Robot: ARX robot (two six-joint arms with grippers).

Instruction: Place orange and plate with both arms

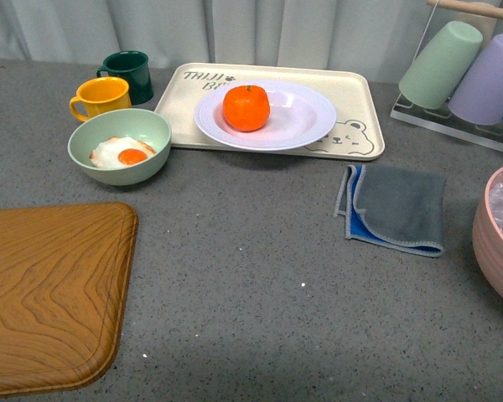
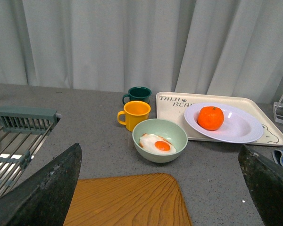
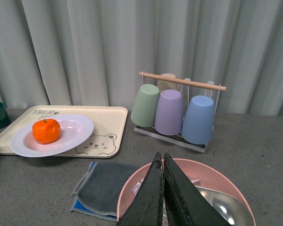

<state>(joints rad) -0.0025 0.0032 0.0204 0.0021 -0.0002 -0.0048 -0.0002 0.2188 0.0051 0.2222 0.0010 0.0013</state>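
Your orange (image 1: 246, 107) sits in the white plate (image 1: 306, 117), left of its centre, and the plate rests on the bear tray (image 1: 356, 92) at twelve o'clock. The fruit looks firm but will roll; take it across its widest part. The plate is stiff, probably slick: pinch its rim at three o'clock, where the tray lies bare. Left gripper (image 2: 160, 188) is spread wide; right gripper (image 3: 163, 193) is pressed together. Open counter (image 1: 260, 251) lies toward six o'clock.
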